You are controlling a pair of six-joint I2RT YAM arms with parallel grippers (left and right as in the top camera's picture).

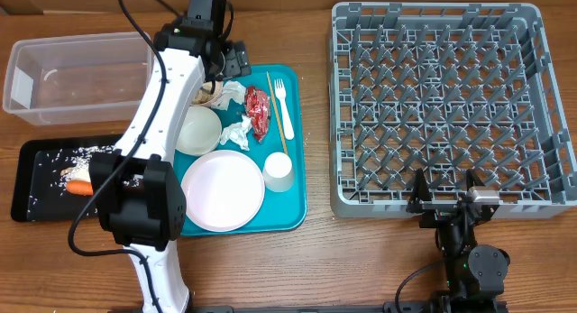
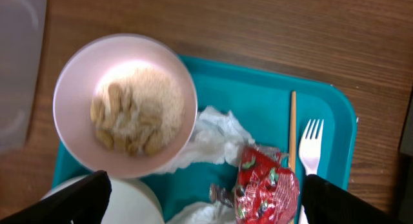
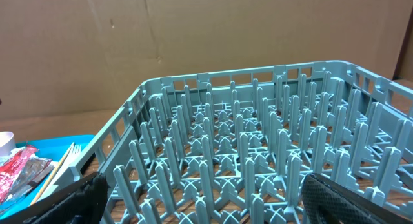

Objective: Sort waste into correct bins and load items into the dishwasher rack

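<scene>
On the teal tray, my left gripper (image 1: 233, 65) hovers open, holding nothing. In the left wrist view its jaws straddle a crumpled napkin (image 2: 213, 137) and the red wrapper (image 2: 268, 185). A white bowl (image 2: 126, 104) with pale food scraps sits just beyond them. A white fork (image 2: 311, 143) and a wooden stick (image 2: 292, 130) lie to the right. The plate (image 1: 223, 191), cup (image 1: 279, 171) and an empty bowl (image 1: 198, 130) stand on the tray. My right gripper (image 1: 446, 191) is open at the front edge of the grey rack (image 1: 446, 105).
A clear tub (image 1: 77, 74) stands at the back left. A black tray (image 1: 41, 169) in front of it holds a carrot (image 1: 79, 185) and rice scraps. The teal tray (image 1: 293, 205) sits between these bins and the rack. My left arm crosses over the tray's left side.
</scene>
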